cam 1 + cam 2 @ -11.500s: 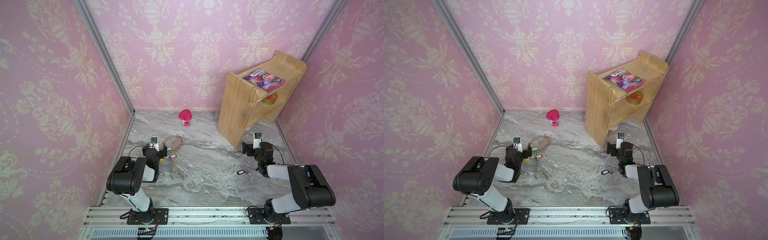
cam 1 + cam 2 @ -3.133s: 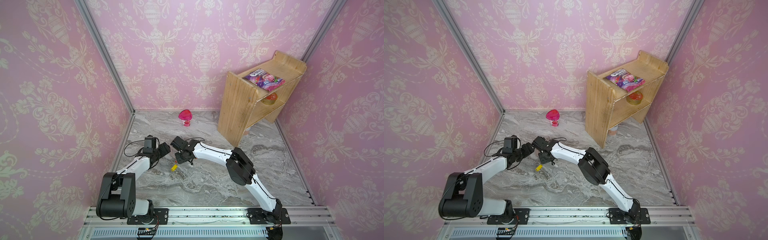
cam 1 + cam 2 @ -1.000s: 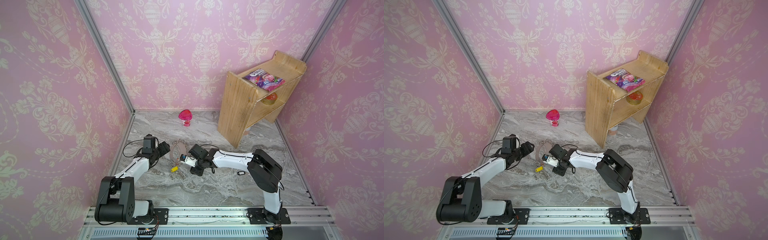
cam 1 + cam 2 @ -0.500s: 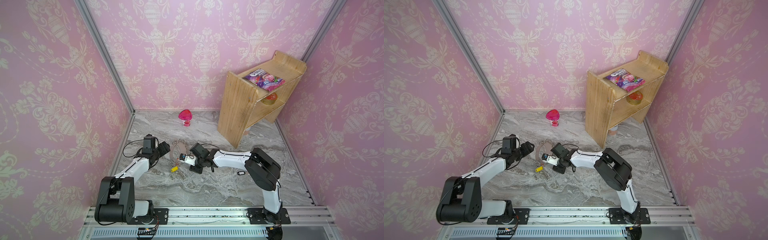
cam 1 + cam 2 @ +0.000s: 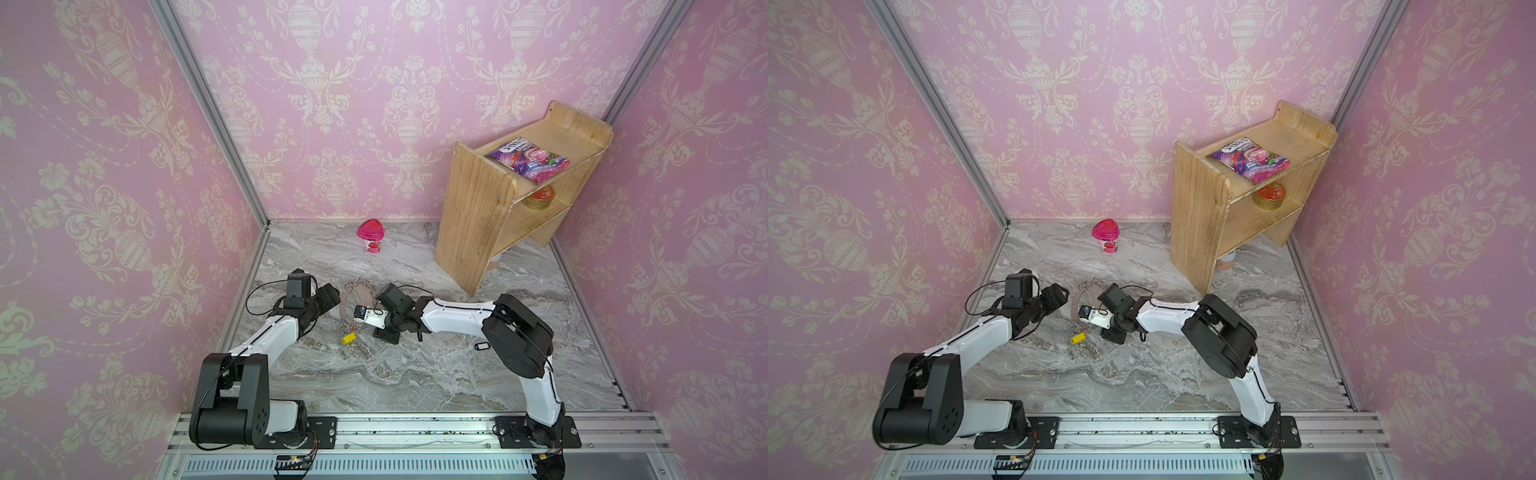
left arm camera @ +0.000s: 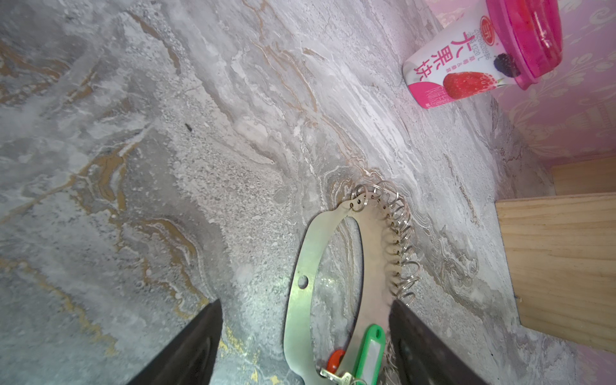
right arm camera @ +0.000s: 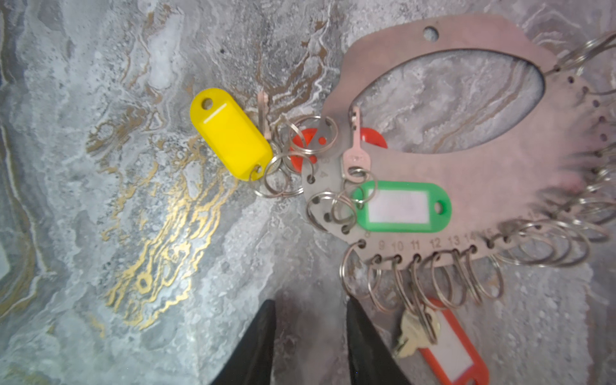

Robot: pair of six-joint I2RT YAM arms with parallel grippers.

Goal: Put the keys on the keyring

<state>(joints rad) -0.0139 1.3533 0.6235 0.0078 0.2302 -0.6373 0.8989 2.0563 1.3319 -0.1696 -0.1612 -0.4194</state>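
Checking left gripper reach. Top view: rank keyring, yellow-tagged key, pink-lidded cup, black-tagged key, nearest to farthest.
1. keyring, right beside the left gripper.
2. yellow-tagged key, just toward the front.
3. pink-lidded cup, by the back wall.
4. black-tagged key, far off to the right.

White arms [image 5: 270, 336], black joints [image 5: 519, 336]

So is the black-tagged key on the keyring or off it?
Off. The black-tagged key lies alone on the table, well apart from the keyring.

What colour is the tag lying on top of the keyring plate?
Green with a white label. The tag shows best in the right wrist view.
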